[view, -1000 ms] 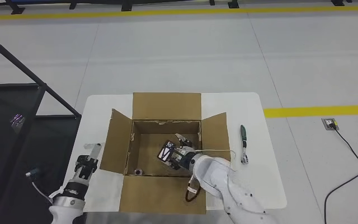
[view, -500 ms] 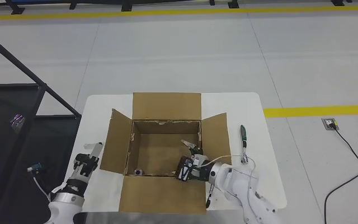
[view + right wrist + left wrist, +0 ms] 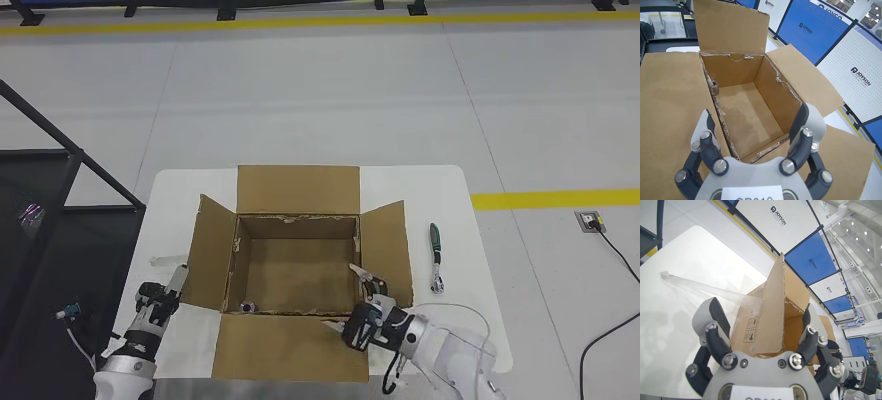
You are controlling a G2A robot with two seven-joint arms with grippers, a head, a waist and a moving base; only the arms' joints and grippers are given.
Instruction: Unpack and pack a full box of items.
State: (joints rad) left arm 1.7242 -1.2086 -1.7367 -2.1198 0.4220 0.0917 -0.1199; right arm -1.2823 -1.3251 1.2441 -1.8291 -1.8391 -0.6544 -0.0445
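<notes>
Right jaws have withdrawn, spread, above the box corner.

The grey floor carries yellow lines, and a black rack stands beside the white table.

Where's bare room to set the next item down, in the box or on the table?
Most of the box floor is bare; only a metal cylinder sits in its near-left corner. Table is free beyond the ratchet, toward the far-right corner. Tight: left of the box, where tape trails.
</notes>
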